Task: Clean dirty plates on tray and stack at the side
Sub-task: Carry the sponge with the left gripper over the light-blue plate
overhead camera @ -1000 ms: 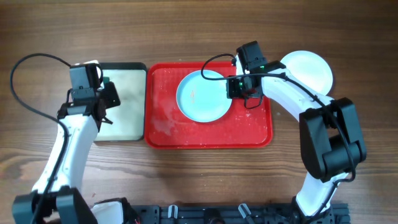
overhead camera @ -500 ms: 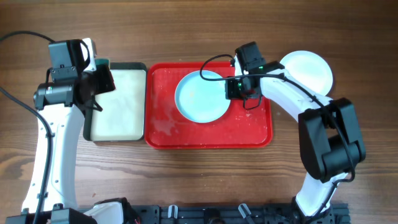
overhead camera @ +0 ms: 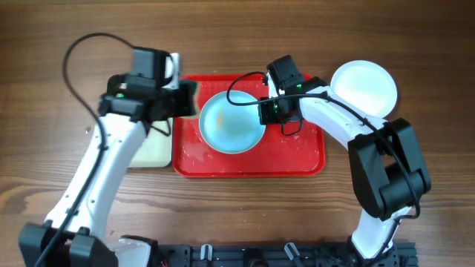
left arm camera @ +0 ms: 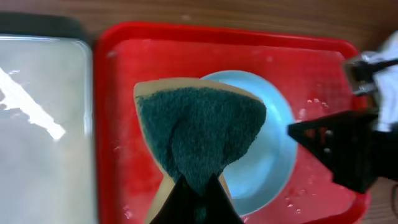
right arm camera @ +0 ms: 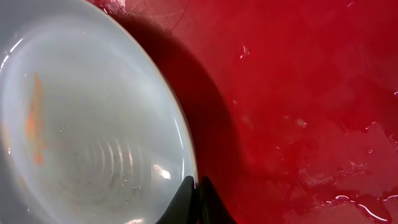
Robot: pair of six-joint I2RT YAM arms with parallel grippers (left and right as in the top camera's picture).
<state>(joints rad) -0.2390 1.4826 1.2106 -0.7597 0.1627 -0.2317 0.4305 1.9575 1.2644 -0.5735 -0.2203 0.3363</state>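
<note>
Wood surface, red tray centre, pale-blue plate on it: 3 o'clock rim pinched by right end effector; left end effector clenches sponge over 9 o'clock rim. Off-tray at 2 o'clock, white plate.

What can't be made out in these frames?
- Left wrist: left half of the round pale-blue plate is covered by the green scouring sponge in the left hand.
- Right wrist: that plate is cut off by the left edge.
- Overhead: smaller dark-rimmed tray is mostly under the left arm.
- Overhead: round white plate, single or stacked; the top-down angle hides it.
</note>
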